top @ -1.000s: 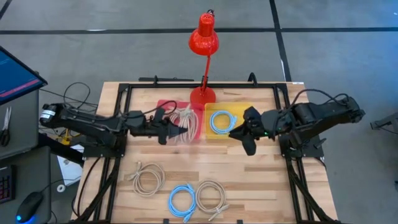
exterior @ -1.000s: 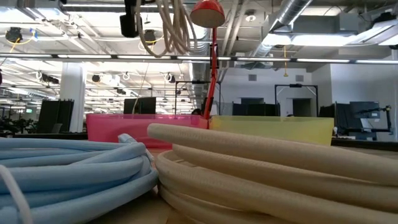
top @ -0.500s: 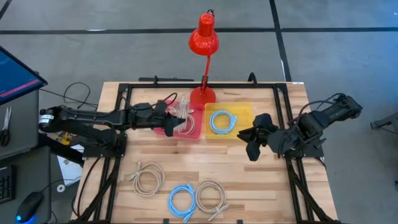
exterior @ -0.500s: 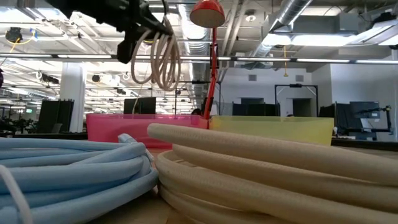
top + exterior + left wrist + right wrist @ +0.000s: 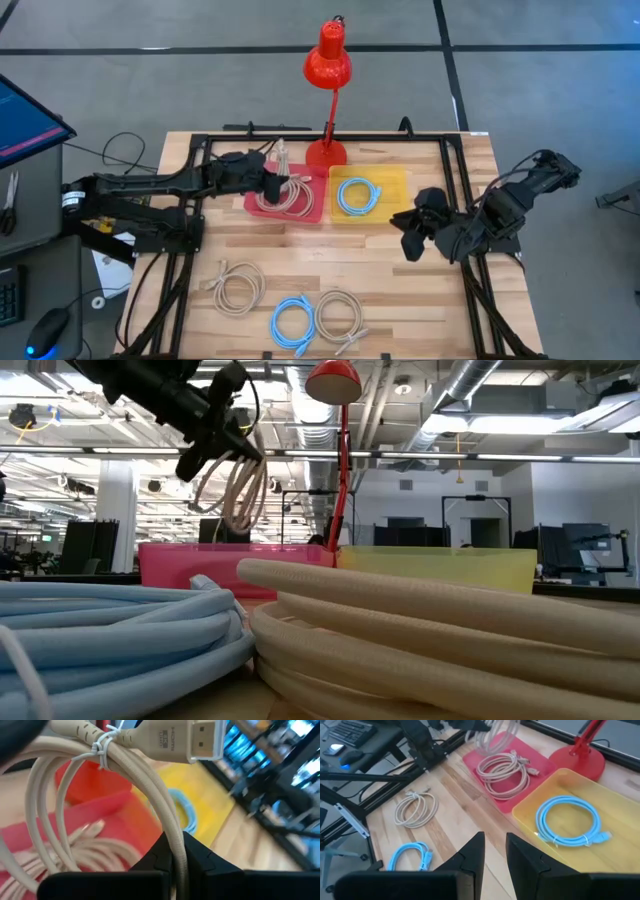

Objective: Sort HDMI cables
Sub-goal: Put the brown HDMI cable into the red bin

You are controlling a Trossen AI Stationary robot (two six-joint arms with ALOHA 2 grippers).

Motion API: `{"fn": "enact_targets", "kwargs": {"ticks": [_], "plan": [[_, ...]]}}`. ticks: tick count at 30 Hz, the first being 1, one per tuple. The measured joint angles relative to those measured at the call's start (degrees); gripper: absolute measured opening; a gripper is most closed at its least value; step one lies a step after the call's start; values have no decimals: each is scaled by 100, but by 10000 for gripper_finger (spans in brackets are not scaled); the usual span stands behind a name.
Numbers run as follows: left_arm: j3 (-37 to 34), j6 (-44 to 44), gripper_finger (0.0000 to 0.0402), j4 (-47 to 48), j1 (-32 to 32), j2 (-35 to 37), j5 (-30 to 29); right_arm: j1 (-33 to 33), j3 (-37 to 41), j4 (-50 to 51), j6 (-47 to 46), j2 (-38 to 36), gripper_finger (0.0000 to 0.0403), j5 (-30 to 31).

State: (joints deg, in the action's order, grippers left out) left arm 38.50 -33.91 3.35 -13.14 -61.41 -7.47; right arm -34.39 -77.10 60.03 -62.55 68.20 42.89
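My left gripper (image 5: 270, 185) is over the pink tray (image 5: 312, 212), shut on a beige HDMI cable coil (image 5: 238, 490) that hangs from it. More beige coils (image 5: 504, 770) lie in that tray. The yellow tray (image 5: 395, 180) beside it holds a light blue coil (image 5: 358, 195). Near the table's near edge lie a beige coil (image 5: 238, 287), a light blue coil (image 5: 293, 322) and another beige coil (image 5: 340, 315). My right gripper (image 5: 410, 230) is open, right of the yellow tray, touching nothing. My left gripper pinches the coil's bundled strands (image 5: 172, 832) on one side of the loop between its two fingers (image 5: 197, 857). It comes slanting down from the table's left. The coil hangs below the fingers over the pink tray, its tied plug end (image 5: 200, 740) on the loop's far side from the fingers.
A red desk lamp stands with its base (image 5: 325, 153) at the far edge behind the trays, and its head reaches out above. Black frame rails run along the table's left and right sides. Bare wood lies between the trays and the near coils.
My left gripper has carried the beige coil toward the table's left and far side over the pink tray and has lowered it; the coil hangs lower now. My right gripper has drawn back from the yellow tray toward the table's right.
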Motion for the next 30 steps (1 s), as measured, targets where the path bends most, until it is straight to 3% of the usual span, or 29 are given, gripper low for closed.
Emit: {"fn": "enact_targets", "kwargs": {"ticks": [6,20,30], "plan": [[0,114,14,512,-5,-129,0,-3,2,144,-99,0,71,103],[0,205,14,416,0,-1341,-24,43,2,146,-98,0,71,136],[0,163,20,237,1,-1593,-42,43,2,127,-100,2,71,136]]}}
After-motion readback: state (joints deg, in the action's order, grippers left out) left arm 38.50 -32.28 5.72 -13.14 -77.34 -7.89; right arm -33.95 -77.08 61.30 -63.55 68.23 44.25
